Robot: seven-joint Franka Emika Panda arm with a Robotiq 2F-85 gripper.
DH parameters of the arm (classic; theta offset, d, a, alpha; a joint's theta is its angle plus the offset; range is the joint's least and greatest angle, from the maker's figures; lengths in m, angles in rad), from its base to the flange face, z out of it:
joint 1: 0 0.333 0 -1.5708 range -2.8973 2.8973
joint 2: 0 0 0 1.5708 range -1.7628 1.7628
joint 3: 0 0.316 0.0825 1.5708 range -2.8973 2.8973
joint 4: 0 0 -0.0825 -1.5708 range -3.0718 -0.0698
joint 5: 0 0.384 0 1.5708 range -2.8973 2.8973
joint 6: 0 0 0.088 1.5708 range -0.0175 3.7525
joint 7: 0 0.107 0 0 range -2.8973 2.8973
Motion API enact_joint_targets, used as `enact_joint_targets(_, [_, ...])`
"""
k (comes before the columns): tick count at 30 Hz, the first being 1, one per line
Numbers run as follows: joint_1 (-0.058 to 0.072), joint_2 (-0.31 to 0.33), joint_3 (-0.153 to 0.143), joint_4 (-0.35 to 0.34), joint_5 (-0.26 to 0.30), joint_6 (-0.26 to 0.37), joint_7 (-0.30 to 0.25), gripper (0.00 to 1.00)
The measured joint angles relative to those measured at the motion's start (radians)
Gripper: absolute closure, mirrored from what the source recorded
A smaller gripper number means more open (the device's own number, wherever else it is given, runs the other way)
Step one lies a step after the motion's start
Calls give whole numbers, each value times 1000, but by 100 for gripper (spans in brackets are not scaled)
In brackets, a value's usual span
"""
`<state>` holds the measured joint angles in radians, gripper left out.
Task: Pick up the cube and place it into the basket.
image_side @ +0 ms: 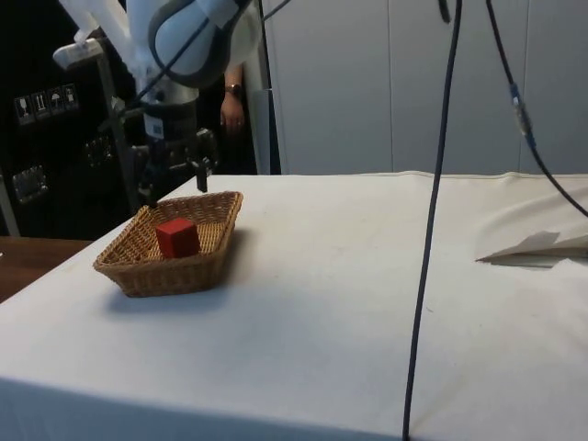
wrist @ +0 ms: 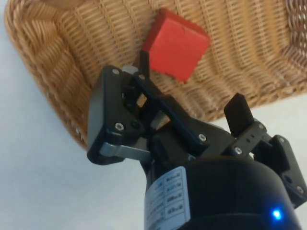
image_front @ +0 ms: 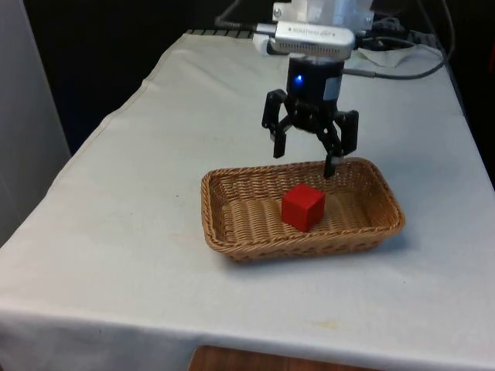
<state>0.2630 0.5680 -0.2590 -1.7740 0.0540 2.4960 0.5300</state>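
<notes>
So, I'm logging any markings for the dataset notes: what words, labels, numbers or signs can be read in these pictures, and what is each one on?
None can be read.
White label on the gripper body, wrist view: lines of print, too small to read.
Light band on the arm above the gripper, front view: lettering, too blurred to read.
Small square signs on the dark cabinet, side view: pictograms, not legible.
The cube and basket carry no markings.

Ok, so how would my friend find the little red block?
Look on the table with the white cloth for the woven basket. The red cube sits inside it, below the open gripper. It is the one bright red thing there.
</notes>
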Motion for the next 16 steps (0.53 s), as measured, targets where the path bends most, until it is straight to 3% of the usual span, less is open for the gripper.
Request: enact_joint_targets(16, [2, -159, 0, -145, -8, 0, -7, 0])
